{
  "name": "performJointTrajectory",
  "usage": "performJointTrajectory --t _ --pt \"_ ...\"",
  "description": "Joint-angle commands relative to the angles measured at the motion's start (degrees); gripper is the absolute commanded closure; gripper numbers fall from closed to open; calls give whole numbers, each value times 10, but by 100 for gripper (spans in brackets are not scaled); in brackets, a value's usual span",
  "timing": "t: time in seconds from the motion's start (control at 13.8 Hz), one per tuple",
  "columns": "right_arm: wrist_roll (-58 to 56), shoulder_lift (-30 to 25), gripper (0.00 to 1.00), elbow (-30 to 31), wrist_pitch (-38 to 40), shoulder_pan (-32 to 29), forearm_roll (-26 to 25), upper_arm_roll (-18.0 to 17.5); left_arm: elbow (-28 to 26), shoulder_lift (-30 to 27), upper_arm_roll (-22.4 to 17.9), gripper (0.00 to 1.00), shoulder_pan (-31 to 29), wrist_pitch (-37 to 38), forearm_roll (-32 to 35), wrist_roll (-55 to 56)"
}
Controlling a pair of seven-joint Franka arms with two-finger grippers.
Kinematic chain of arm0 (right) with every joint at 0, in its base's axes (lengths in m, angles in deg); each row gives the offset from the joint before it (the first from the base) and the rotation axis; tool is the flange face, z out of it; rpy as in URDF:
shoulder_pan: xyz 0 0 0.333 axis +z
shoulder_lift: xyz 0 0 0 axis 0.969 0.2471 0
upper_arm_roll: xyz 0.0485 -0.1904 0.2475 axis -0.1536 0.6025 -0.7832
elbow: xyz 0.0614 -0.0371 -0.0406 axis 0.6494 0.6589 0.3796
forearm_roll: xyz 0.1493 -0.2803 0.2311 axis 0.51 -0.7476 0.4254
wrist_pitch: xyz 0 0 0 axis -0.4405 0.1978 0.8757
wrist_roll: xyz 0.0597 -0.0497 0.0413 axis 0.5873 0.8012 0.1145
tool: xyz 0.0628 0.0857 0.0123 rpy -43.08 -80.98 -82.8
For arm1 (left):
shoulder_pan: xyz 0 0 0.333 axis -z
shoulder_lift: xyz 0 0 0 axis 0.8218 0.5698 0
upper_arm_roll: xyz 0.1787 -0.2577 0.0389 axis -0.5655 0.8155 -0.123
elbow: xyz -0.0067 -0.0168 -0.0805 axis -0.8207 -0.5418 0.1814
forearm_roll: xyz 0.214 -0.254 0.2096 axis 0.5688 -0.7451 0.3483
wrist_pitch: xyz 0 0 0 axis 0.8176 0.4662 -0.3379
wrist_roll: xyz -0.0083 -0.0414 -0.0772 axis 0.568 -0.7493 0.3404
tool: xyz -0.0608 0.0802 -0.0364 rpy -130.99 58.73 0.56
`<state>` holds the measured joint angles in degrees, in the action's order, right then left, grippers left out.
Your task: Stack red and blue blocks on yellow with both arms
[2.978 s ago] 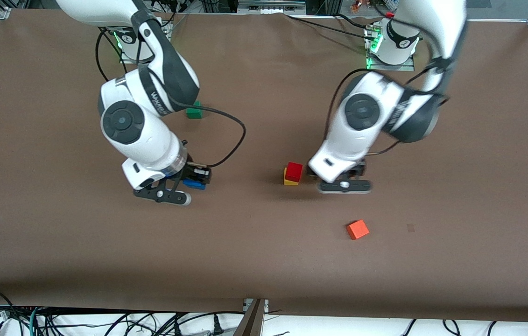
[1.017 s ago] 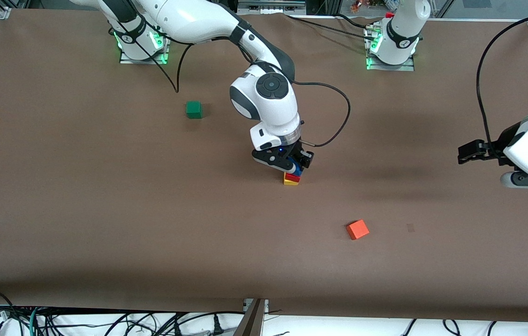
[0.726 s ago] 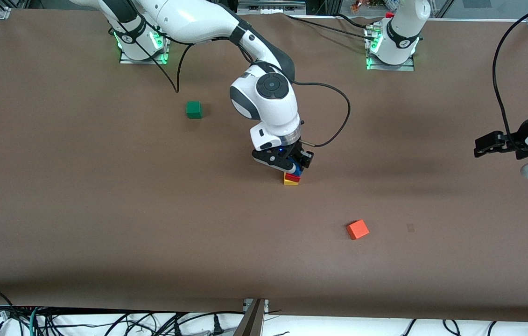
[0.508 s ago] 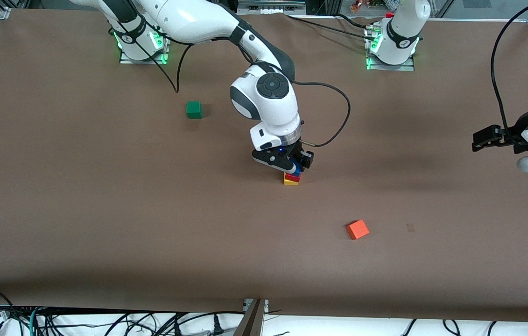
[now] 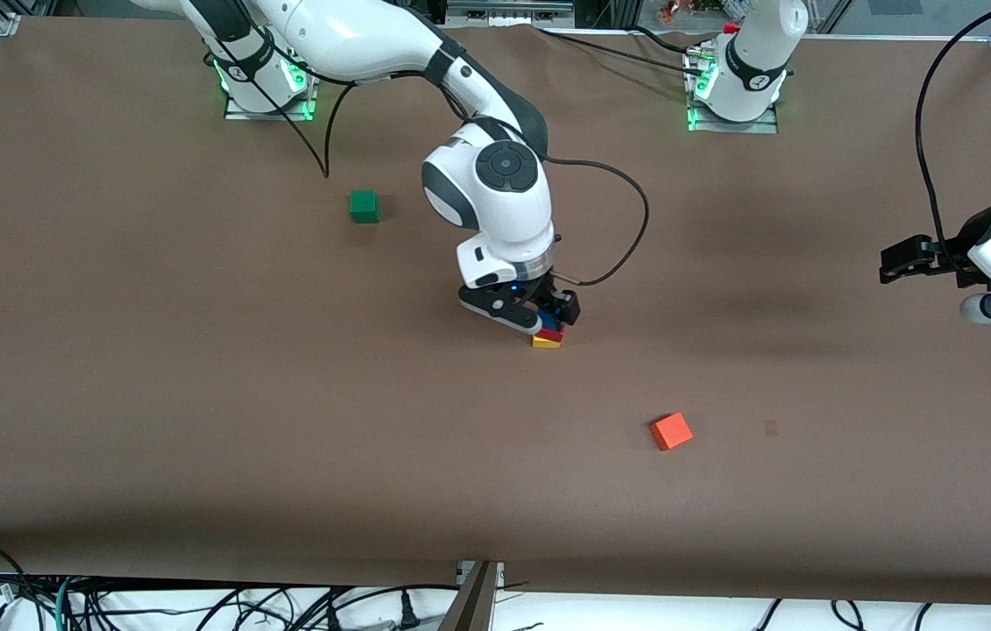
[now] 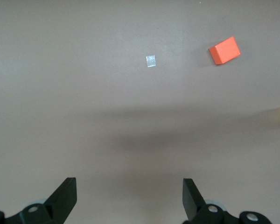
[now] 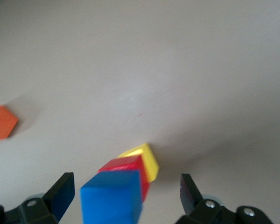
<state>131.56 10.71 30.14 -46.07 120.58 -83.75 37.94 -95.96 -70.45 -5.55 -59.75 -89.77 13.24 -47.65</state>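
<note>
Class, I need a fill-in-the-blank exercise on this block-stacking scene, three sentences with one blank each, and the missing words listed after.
1. The small matte red cube rests directly on the ______ cube.
2. The bright blue cube on top sits between the open fingers of the ______ gripper.
3. The open left gripper waits above bare table at the left arm's end, holding ______.

Missing words: yellow; right; nothing

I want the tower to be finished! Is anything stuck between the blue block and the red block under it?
Nothing visible. The blue block sits right on the red block, which sits on the yellow block. The right gripper is open around the blue one; the left gripper waits open toward its end of the table.
</note>
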Motion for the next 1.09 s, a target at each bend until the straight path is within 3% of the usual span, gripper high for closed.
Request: performJointTrajectory --t 0.0,0.22,0.36,0.44,0.58,1.02 --pt "-4 -44 0 0 52 -35 -6 -1 -11 -11 1 0 -3 -7 -12 -1" --pt "-54 -91 0 3 137 -80 8 -2 -11 -11 1 0 -5 -7 -13 -1" --pt "-167 -138 0 14 211 -106 18 -1 -11 -11 1 0 -4 -7 -13 -1" --pt "-216 -166 0 32 230 -129 49 -1 -11 -11 1 0 -4 -7 -13 -1" --pt "-325 -235 0 96 250 -174 83 9 -11 -11 1 0 -5 -7 -13 -1" --pt "-575 -470 0 367 224 -276 88 29 -11 -11 1 0 -5 -7 -13 -1"
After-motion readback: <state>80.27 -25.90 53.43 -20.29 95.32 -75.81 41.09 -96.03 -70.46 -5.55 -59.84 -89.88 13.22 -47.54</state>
